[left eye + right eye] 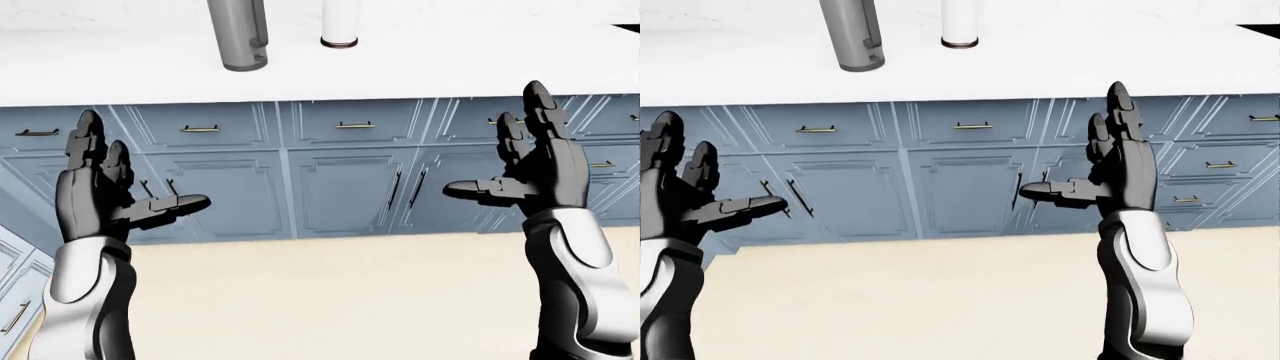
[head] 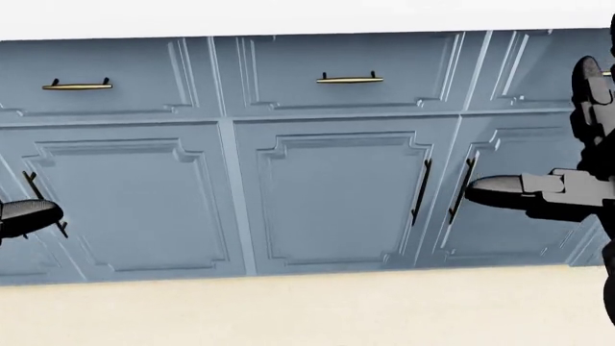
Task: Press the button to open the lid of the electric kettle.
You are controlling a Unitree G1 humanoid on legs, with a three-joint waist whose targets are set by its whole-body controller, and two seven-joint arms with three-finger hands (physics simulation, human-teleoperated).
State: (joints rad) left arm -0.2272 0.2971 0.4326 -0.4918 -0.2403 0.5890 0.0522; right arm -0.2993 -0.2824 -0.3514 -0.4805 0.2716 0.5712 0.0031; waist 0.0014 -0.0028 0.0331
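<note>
A grey cylinder with a side handle (image 1: 240,36), seemingly the lower part of the electric kettle, stands on the white counter (image 1: 450,64) at the top of the left-eye view. Its top, lid and button are cut off by the view's edge. My left hand (image 1: 125,176) is open, fingers up, at the left, in the air before the cabinets. My right hand (image 1: 505,154) is open at the right, also raised, fingers up and thumb pointing left. Both hands are empty and far from the kettle.
A white cylinder with a dark base (image 1: 340,26) stands on the counter right of the grey one. Blue cabinet doors (image 2: 337,202) and drawers with brass handles (image 2: 349,79) run under the counter. Beige floor (image 1: 330,300) lies below them.
</note>
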